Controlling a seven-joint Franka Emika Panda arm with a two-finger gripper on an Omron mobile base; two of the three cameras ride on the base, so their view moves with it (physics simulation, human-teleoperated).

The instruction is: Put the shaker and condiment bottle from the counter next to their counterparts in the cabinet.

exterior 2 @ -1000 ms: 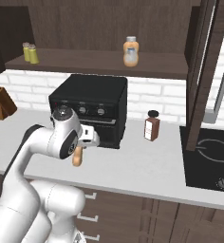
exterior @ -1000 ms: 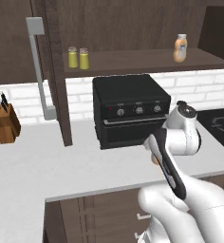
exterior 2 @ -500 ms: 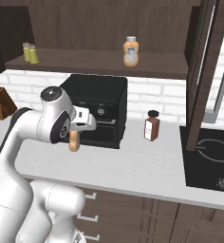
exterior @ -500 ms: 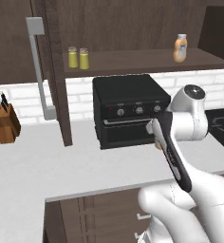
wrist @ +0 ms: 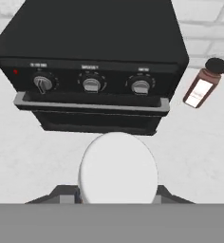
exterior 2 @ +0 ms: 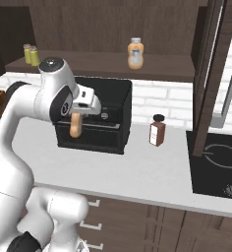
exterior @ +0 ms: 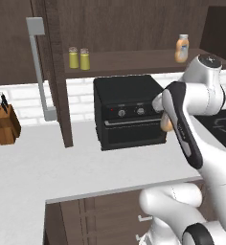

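My gripper (exterior 2: pixel 76 114), clamped on the condiment bottle (exterior 2: pixel 75 125), has lifted it toward the cabinet shelf (exterior 2: pixel 108 66) above

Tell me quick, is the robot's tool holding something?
Tool: shut on the condiment bottle, lifted in front of the black oven.

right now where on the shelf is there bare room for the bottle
Bare shelf runs between the two shakers at its left end and the orange twin; more right of the twin. The gripper holds the bottle.
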